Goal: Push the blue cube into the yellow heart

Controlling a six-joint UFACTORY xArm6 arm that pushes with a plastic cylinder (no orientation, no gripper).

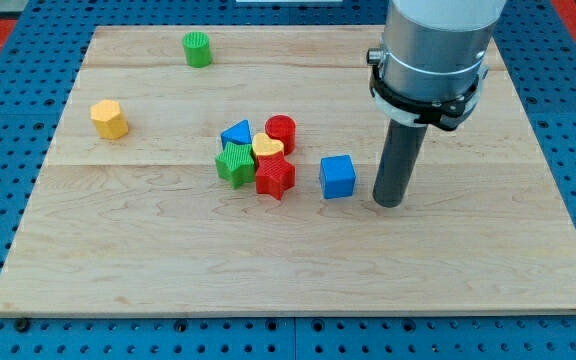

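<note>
The blue cube [338, 177] sits on the wooden board, a short gap to the right of a cluster of blocks. The yellow heart [266, 147] is in the middle of that cluster, between the red cylinder [281, 131], the blue triangle [235, 133], the green star [235, 163] and the red star [275, 177]. My tip [388, 203] rests on the board just right of the blue cube, with a small gap between them.
A yellow hexagon block [109, 119] lies at the view's left. A green cylinder [197, 49] stands near the top edge. The board [118, 260] lies on a blue pegboard surface.
</note>
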